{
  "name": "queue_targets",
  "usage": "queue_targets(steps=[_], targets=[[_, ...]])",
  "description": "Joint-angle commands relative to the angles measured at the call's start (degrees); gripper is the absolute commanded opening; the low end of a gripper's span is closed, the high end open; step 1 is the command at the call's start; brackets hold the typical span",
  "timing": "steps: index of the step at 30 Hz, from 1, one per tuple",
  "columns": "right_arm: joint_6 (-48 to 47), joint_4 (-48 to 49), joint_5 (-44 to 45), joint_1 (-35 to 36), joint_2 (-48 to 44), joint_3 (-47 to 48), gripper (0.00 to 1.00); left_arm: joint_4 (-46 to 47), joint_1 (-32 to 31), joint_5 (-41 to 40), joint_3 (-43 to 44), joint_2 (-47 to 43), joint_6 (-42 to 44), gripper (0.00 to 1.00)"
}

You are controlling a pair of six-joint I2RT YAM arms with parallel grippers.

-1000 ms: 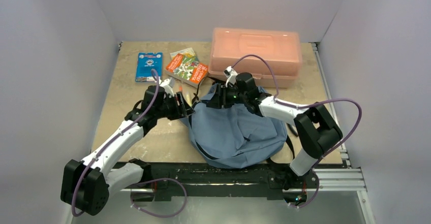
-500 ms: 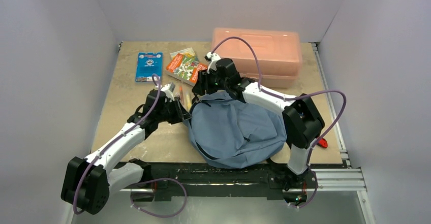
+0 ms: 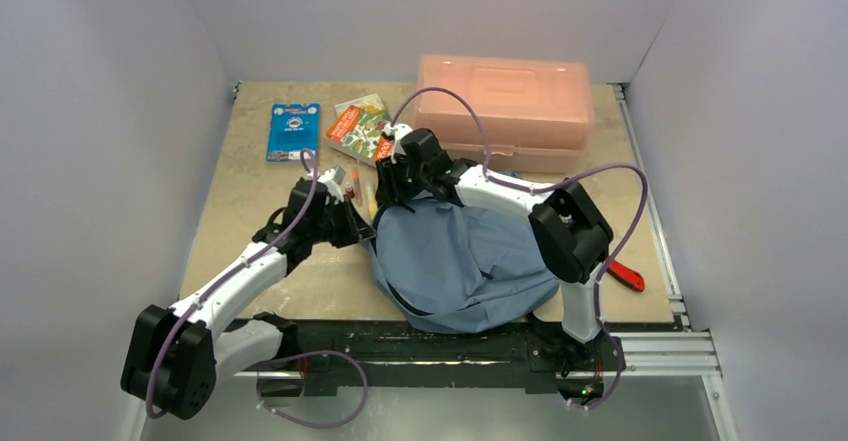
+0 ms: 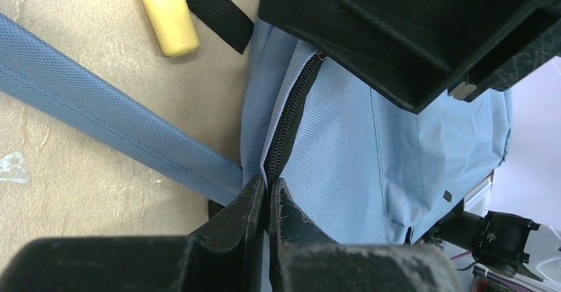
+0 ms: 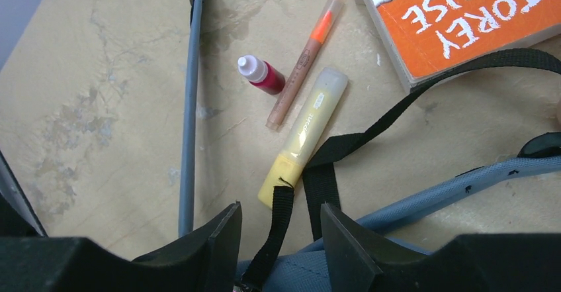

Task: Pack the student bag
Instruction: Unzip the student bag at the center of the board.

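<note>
**Blue-grey bag lies slumped in front of the pink box, left jaws pinched at its zip**

The student bag [image 3: 460,256] is one soft, rumpled blue-grey mound on the table [image 3: 230,221], just in front of the pink box [image 3: 503,101], on the arm-base side. A dark zipper [image 4: 288,120] runs along its seam. One wide blue shoulder strap [image 4: 119,130] and thin black straps [image 5: 397,116] trail from its edge nearest the box.

The left gripper [image 4: 269,196] has its jaws all but closed, nipping the bag's fabric right at the zipper. The right gripper [image 5: 281,229] stands part open at the bag's box-side edge. One black strap passes between its fingers, and no grip on it shows.

Left of the box lie two books: an orange one [image 3: 365,131] just beside it and a blue one [image 3: 294,131] farther off. In front of the box's left end lie one yellow highlighter [image 5: 303,136], one orange pencil [image 5: 305,60] and one small red bottle [image 5: 261,75]. One red-handled tool [image 3: 625,276] lies well in front of the box's right end.
</note>
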Motion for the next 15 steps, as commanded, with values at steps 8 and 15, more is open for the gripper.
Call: queue_targets(steps=[8, 15], targets=[[-3.14, -0.11, 3.05, 1.04, 0.5, 4.53, 0.35, 3.78, 0.05, 1.16, -1.81, 1.26, 0.01, 0.0], [-2.12, 0.67, 1.32, 1.04, -0.91, 4.69, 0.12, 2.94, 0.05, 0.72, -1.7, 1.69, 0.4, 0.0]])
